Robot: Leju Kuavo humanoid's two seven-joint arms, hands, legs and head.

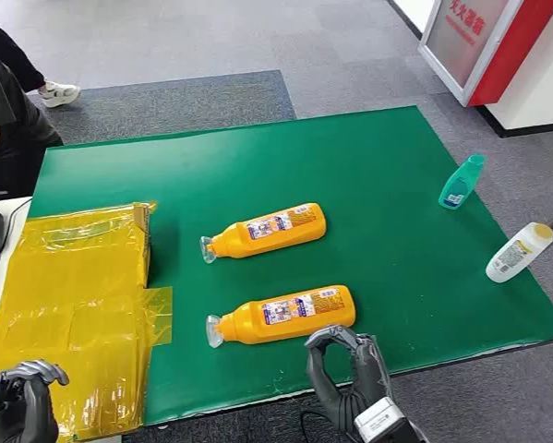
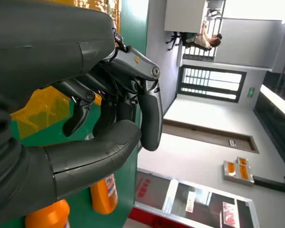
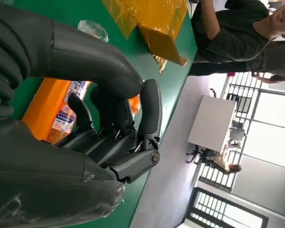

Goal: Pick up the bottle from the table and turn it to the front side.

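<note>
Two orange bottles lie on their sides on the green mat [image 1: 399,185], labels up and clear caps pointing left. The near bottle [image 1: 280,316] [image 3: 54,111] has its base just beyond my right hand [image 1: 346,374] [image 3: 112,128]. That hand hovers at the mat's front edge with its fingers curled in, holding nothing and not touching the bottle. The far bottle [image 1: 266,230] lies parallel behind it. My left hand [image 1: 22,397] [image 2: 108,109] sits low at the left over the yellow wrapping, fingers also curled on nothing.
A box wrapped in yellow plastic [image 1: 78,286] covers the mat's left side. A teal bottle [image 1: 462,182] and a white bottle [image 1: 519,252] stand near the right edge. A person [image 1: 2,120] sits at the far left. A red-and-white sign [image 1: 482,46] stands at the back right.
</note>
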